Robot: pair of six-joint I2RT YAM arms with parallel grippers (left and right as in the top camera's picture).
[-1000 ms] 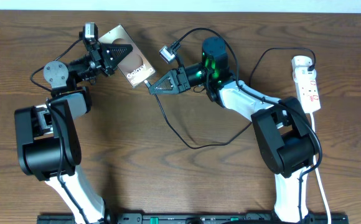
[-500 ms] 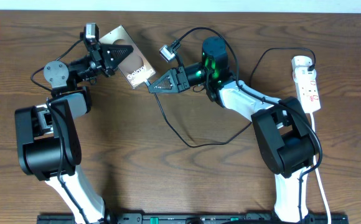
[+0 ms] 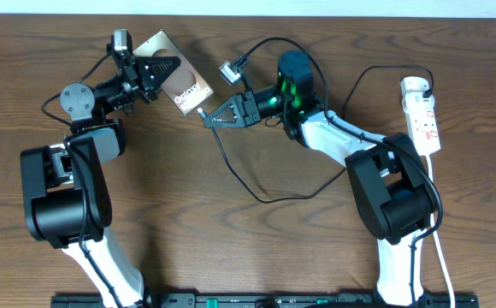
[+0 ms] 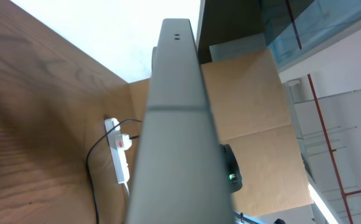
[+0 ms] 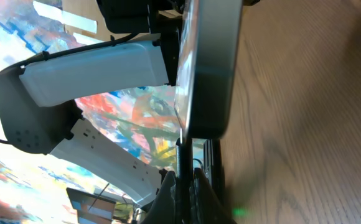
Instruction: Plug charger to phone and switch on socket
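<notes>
**Charger plug at the phone: pincer status**

My right pincer (image 3: 207,121) is closed. Its fingertips are pinched on the plug tip (image 5: 179,155) of the charger (image 3: 231,167). In the right wrist view the tip stands against the lower edge of the phone (image 5: 208,62). I cannot tell whether it is seated in the port.

My left pincer (image 3: 161,70) is closed on the opposite end of the phone. The phone sits diagonally at the far left of the bench (image 3: 231,257), lettered face toward the overhead camera. The two pincers face each other with the phone between them.

From the plug tip the black cable runs toward me, loops across the bench and climbs right to the white adapter (image 3: 414,84). The adapter sits at the far end of the socket (image 3: 426,124). The socket lies along the right side of the bench, well apart from both pincers.
</notes>
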